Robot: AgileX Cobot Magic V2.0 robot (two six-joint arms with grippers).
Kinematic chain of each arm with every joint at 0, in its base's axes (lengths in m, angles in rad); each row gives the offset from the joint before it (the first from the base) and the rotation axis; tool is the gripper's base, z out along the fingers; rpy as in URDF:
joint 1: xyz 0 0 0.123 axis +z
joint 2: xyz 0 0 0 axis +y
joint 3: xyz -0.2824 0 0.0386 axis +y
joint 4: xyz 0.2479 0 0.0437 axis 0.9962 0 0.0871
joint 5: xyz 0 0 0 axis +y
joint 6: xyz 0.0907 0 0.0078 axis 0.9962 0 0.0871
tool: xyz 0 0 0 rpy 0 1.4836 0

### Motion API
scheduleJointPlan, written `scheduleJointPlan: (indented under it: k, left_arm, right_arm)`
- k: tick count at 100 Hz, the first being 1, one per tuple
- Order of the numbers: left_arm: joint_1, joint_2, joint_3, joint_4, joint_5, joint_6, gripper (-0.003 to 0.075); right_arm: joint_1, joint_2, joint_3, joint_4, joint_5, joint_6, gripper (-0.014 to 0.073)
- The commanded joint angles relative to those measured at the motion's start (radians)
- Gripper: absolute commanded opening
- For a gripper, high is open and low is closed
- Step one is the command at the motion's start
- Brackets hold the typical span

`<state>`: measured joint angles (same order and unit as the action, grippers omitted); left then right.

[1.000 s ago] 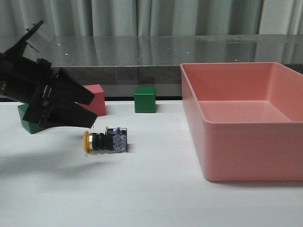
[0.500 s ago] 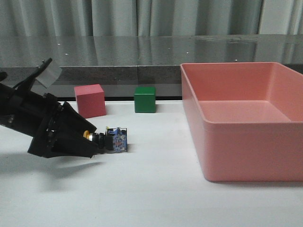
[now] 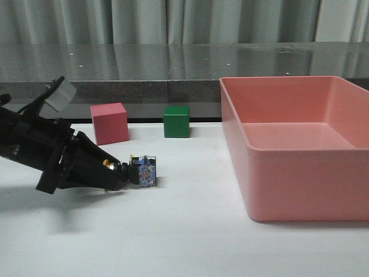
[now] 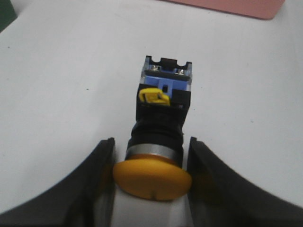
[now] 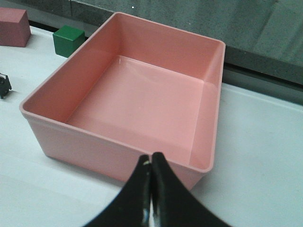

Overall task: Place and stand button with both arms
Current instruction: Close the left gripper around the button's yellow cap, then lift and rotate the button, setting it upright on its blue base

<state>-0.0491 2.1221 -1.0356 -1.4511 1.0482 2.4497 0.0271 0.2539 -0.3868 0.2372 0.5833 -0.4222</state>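
The button [image 3: 141,172] lies on its side on the white table, left of centre, with its yellow cap toward my left gripper [image 3: 112,173]. In the left wrist view the two black fingers [image 4: 102,161] sit on either side of the yellow cap and touch its edges. The black body and blue-and-clear base [image 4: 163,101] stick out beyond the left gripper [image 4: 151,144]. My right gripper [image 5: 151,158] is shut and empty, hovering in front of the pink bin. It is out of the front view.
A large pink bin [image 3: 288,184] stands on the right and also shows in the right wrist view [image 5: 85,151]. A red cube [image 3: 109,123] and a green cube [image 3: 176,121] stand behind the button. A green corner [image 4: 5,14] shows at the left wrist view's edge.
My left gripper came down from above the button with its jaws wide, moved over the yellow cap and closed on it. The button shifted slightly right.
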Motion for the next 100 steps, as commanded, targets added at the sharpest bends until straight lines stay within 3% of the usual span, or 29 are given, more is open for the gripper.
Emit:
scheduleJointPlan:
  k: [1,14,27,39,69,100]
  left_arm:
    - [0.001,-0.063,-0.02,-0.047,0.122,0.002,-0.002]
    - [0.001,-0.142,-0.038,-0.018,0.129,-0.028,-0.002]
    - [-0.011,-0.275,-0.096,0.16,-0.026,-0.179,-0.002]
    - [-0.056,-0.396,-0.169,0.478,-0.167,-0.431,-0.002]
    - [-0.311,-0.466,-0.328,1.369,-0.129,-1.098,-0.002]
    - [-0.531,-0.387,-0.328,1.844,-0.124,-1.43,-0.0019]
  right_arm:
    - [-0.003,0.007,-0.026,0.012,-0.075,0.001,-0.0076]
    - [-0.003,0.007,-0.026,0.012,-0.075,0.001,-0.0076]
    - [-0.003,0.007,-0.026,0.012,-0.075,0.001,-0.0076]
    - [-0.003,0.007,-0.026,0.012,-0.075,0.001,-0.0076]
    - [-0.003,0.007,-0.026,0.012,-0.08,0.001,-0.0076]
    - [-0.003,0.007,-0.026,0.012,-0.08,0.001,-0.0076]
